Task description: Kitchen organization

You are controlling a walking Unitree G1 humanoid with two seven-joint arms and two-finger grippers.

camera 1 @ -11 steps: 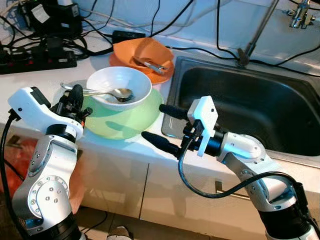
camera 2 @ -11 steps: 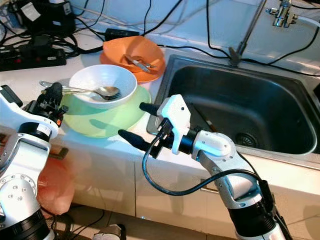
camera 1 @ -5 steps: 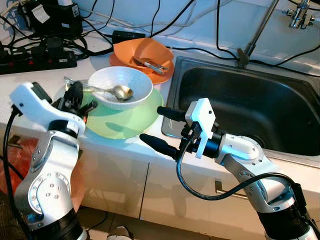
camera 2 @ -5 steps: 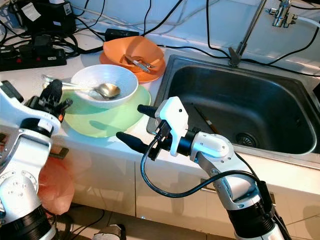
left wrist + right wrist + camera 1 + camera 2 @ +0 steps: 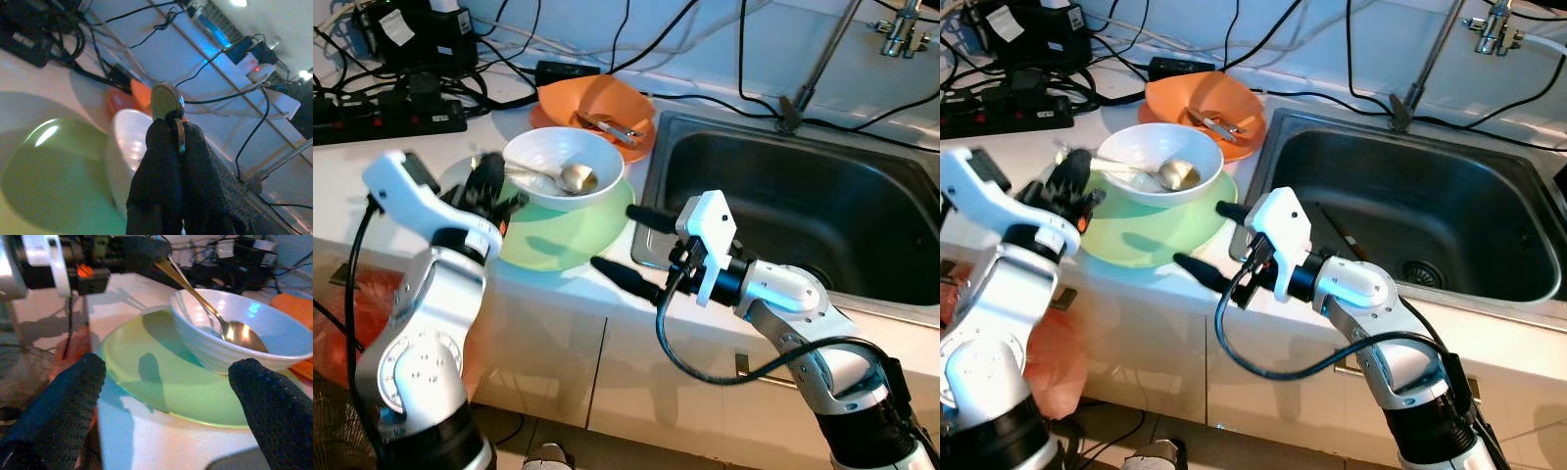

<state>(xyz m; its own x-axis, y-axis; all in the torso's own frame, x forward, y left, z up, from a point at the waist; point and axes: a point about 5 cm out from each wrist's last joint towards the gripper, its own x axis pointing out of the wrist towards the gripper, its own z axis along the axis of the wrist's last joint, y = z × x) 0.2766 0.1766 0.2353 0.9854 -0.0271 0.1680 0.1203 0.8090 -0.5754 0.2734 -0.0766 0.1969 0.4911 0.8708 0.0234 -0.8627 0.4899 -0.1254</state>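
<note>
A white bowl [image 5: 548, 157] sits on a pale green plate [image 5: 570, 238] on the counter, left of the sink. A metal spoon [image 5: 576, 178] lies in the bowl, its handle sticking out over the rim to the left. My left gripper [image 5: 494, 186] is shut on that handle; the left wrist view shows the handle end [image 5: 167, 100] pinched between the fingers. My right gripper [image 5: 615, 238] stands open at the counter's front edge, just right of the plate, with nothing between its fingers [image 5: 63, 406].
An orange bowl [image 5: 592, 103] holding cutlery stands behind the white bowl. The steel sink [image 5: 803, 206] lies to the right, with a tap [image 5: 901, 29] at the back. A power strip [image 5: 391, 113] and several cables cover the back left of the counter.
My left gripper has moved right with the spoon handle. The spoon and white bowl have shifted a little toward the sink. The right gripper has barely moved.
</note>
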